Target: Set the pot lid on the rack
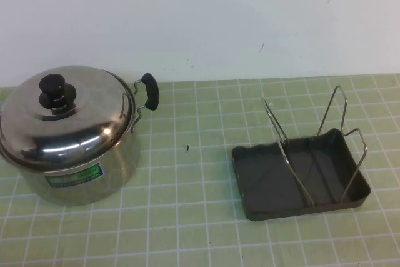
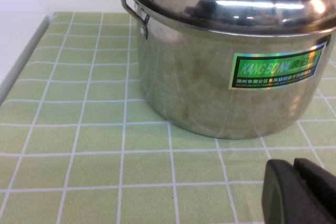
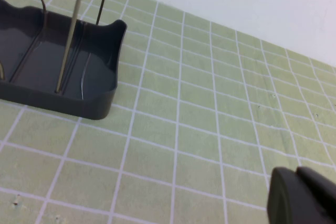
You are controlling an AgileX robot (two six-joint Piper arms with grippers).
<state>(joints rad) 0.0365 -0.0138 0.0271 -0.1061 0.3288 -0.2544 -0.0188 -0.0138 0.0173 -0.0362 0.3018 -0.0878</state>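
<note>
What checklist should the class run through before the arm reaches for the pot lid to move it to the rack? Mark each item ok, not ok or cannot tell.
1. Pot lid seated on the pot, knob uncovered: ok.
2. Rack upright, wire loops free, tray holding nothing: ok.
3. Mat between pot and rack free of objects: ok.
4. Left gripper low beside the pot, touching nothing: ok.
5. Right gripper apart from the rack: ok.
6. Either gripper open: cannot tell.

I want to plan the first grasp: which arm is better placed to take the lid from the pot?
Probably the left. The pot lid sits on the pot at the robot's left, and the left gripper is low beside it. The right gripper is by the rack.
</note>
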